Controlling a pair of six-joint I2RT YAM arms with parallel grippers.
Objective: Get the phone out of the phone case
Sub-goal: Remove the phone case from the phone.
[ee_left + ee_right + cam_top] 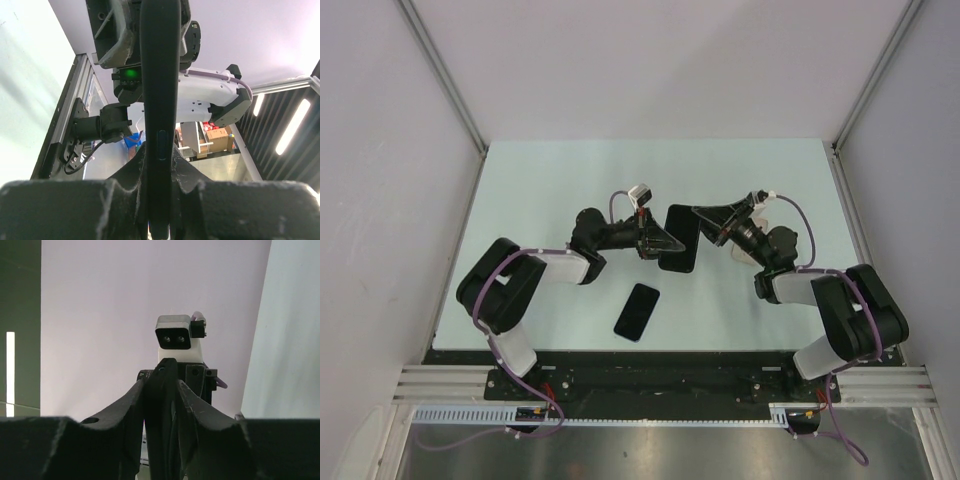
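A black phone (637, 311) lies flat on the table, near the front and between the two arms. Above the middle of the table, a black phone case (678, 238) hangs between both grippers. My left gripper (658, 240) is shut on its left edge. In the left wrist view the case (159, 100) runs edge-on up from the jaws and shows a side button. My right gripper (702, 216) straddles the case's far right corner. In the right wrist view the fingers (129, 410) flank the dark case (161, 405), with a thin gap on one side.
The pale green table (540, 190) is walled in by white panels on the left, right and back. Both arm bases sit on the black rail (650, 375) at the near edge. The lying phone is just in front of the held case.
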